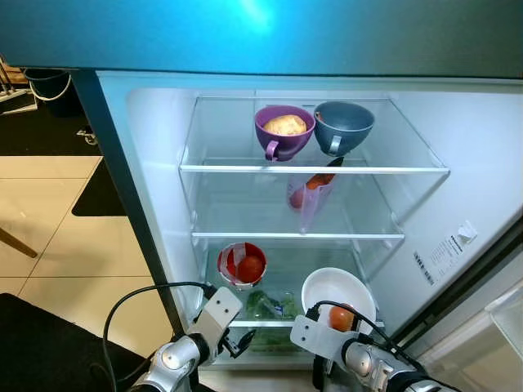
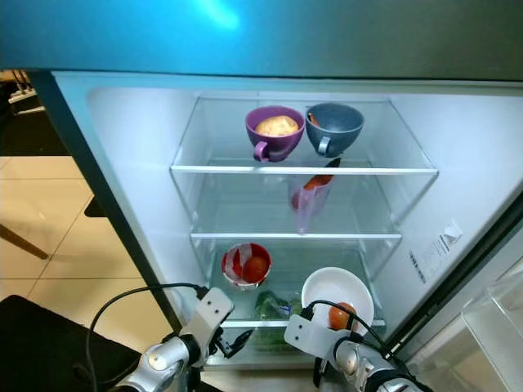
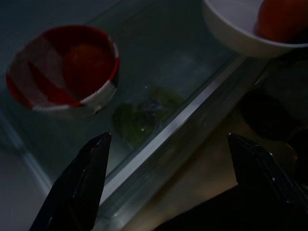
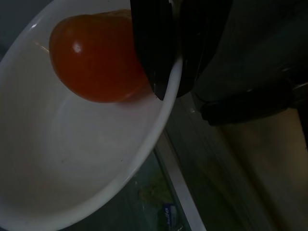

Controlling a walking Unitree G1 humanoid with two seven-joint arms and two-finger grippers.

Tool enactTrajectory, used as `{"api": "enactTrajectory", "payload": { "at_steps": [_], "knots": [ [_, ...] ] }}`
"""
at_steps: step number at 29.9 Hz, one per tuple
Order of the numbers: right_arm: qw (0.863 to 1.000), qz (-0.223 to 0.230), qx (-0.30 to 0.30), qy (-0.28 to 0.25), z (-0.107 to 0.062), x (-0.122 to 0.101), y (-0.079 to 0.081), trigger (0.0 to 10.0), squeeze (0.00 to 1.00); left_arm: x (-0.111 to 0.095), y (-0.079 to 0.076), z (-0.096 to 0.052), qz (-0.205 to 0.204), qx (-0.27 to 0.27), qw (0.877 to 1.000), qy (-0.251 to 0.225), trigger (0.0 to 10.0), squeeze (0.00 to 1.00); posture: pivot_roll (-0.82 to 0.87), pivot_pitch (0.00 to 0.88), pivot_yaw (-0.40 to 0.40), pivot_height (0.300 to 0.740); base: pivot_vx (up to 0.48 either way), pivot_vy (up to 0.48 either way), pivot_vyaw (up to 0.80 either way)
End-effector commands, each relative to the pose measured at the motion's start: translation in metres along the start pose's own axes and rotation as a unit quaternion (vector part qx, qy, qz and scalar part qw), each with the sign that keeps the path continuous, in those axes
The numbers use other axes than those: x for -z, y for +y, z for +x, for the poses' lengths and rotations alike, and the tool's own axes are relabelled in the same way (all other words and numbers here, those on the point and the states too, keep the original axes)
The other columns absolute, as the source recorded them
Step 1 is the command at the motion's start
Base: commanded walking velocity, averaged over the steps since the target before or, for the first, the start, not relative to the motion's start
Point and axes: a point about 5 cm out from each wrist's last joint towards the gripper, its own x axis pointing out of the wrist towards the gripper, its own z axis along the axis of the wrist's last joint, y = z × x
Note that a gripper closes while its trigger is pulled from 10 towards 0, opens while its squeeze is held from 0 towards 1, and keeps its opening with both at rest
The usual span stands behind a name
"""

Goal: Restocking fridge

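Note:
The fridge stands open before me. My right gripper (image 4: 169, 79) is shut on the rim of a white bowl (image 1: 329, 286) at the front right of the lowest glass shelf; an orange-red tomato (image 4: 94, 60) lies in the bowl beside the fingers. A red-and-white bowl (image 1: 232, 259) holding another tomato (image 1: 251, 268) sits on the same shelf to the left. My left gripper (image 3: 168, 178) hangs open just in front of the shelf edge, below the red-and-white bowl, with nothing between its fingers (image 3: 79, 185).
On the top shelf stand a purple cup (image 1: 283, 131) with a pale bun and a grey-blue cup (image 1: 343, 126). A clear jug (image 1: 309, 196) with red pieces is on the middle shelf. Greens (image 1: 270, 306) lie in the drawer below. The fridge door (image 1: 490, 327) is at right.

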Motion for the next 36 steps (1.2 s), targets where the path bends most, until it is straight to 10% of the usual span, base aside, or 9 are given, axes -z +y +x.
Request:
{"api": "enactTrajectory", "payload": {
  "at_steps": [1,36],
  "knots": [
    [1.0,-0.005,0.003,0.0,0.0,0.001,-0.004,10.0,0.0,-0.005,-0.004,0.005,0.012,0.014,1.0,-0.009,10.0,0.0,0.07,0.0,-0.031,0.496,0.0,0.0,0.0],
    [0.997,-0.052,0.044,-0.033,0.005,-0.033,-0.059,10.0,0.0,-0.006,-0.004,-0.008,0.028,-0.058,0.996,-0.059,10.0,0.0,0.12,0.176,-0.017,0.426,0.0,0.0,0.0]
  ]
}}
